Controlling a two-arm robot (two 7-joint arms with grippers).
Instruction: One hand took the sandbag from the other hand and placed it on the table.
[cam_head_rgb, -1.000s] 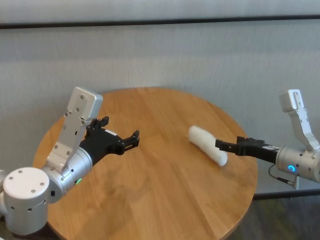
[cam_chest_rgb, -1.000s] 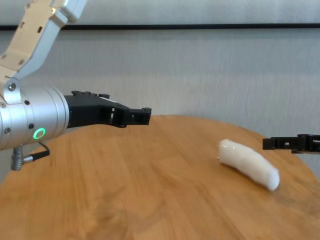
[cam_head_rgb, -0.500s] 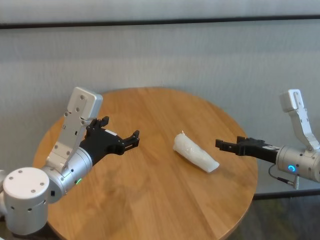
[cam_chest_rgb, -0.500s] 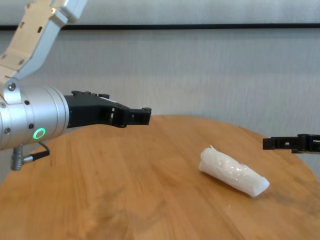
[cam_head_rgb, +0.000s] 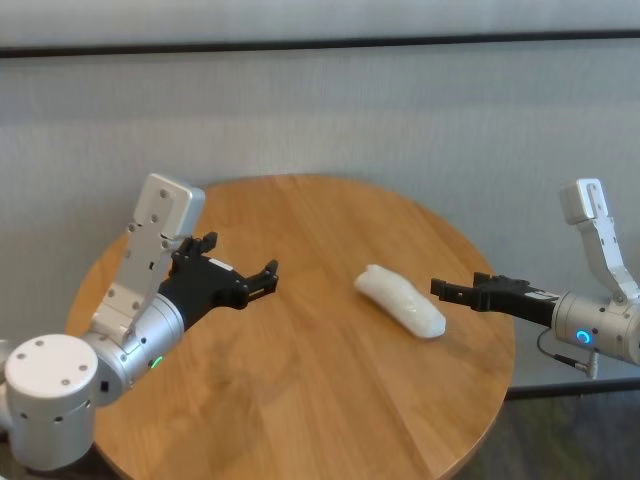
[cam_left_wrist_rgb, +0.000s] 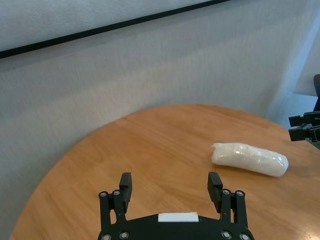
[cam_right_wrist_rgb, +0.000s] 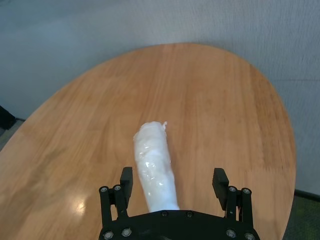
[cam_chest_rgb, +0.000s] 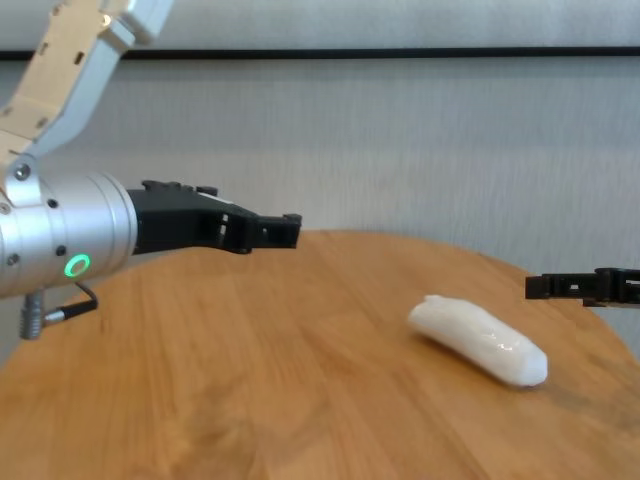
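The sandbag (cam_head_rgb: 401, 301) lies flat on the round wooden surface (cam_head_rgb: 300, 400), on the right half, with nothing holding it. It is white, long and lumpy, and its clear wrap shines a little. One end points to the far left and the other end points to the near right. The right hand (cam_head_rgb: 447, 292), the one with the blue light, reaches in flat and low from the right side. Its two black fingers (cam_right_wrist_rgb: 126, 177) are spread wide, and they hold nothing. The fingertips stop just beside the near right end of the sandbag, and in the head view there is a small gap between them. From the right wrist view the sandbag (cam_right_wrist_rgb: 156, 167) lies straight ahead, in line with the gap between the fingers. The left hand (cam_head_rgb: 264, 279), the one with the green light, hangs over the left part of the surface, well apart from the sandbag. Its silver arm comes up from the near left and the hand points toward the right. Its fingers (cam_left_wrist_rgb: 214, 183) are spread wide too, and they hold nothing. Behind the surface there is a plain grey wall (cam_head_rgb: 400, 110).
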